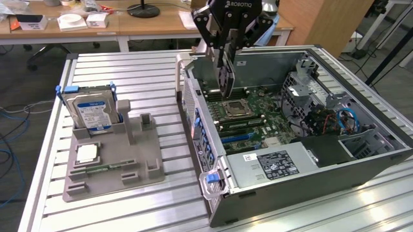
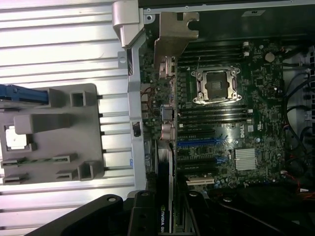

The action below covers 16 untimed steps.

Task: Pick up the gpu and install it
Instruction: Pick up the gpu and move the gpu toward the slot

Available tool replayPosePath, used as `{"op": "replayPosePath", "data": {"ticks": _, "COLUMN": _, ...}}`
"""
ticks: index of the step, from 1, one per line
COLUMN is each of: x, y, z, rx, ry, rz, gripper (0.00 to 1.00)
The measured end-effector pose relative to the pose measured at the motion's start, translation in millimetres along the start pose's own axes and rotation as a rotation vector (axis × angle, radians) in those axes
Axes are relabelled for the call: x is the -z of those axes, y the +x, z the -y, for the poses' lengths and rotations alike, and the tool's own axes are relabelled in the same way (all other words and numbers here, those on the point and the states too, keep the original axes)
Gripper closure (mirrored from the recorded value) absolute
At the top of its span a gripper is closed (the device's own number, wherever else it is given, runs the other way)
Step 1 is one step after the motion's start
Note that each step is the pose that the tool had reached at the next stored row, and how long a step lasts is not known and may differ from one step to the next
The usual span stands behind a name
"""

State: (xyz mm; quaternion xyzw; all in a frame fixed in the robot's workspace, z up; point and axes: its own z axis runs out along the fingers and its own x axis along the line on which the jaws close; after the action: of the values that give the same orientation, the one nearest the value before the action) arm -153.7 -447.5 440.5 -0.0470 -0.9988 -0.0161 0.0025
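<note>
Wrist view: NVIDIA lettering on gpu [image 2: 164, 196].

A black gripper [image 1: 226, 60] and black, silver-bracketed gpu [image 1: 226, 84] contrast with the green motherboard [image 1: 258, 108] and its blue slot [image 2: 199, 143] in the dark grey computer case [image 1: 348, 169], while at the exterior view's left are a silver hard drive [image 1: 94, 113] with blue-and-white label [image 1: 95, 116], a plain grey holder [image 1: 113, 169] and the silver ribbed table [image 1: 129, 208].

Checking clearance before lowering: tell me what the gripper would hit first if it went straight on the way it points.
The gpu clamped in the gripper would lead, and would probably land on the motherboard near the CPU socket. How far off the board it hangs is unclear.
</note>
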Motion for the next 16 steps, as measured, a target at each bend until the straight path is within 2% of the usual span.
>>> {"op": "replayPosePath", "data": {"ticks": 16, "x": -0.7, "y": -13.1, "z": -1.2, "rx": 0.000, "ry": 0.0000, "rz": 0.0000, "gripper": 0.74}}
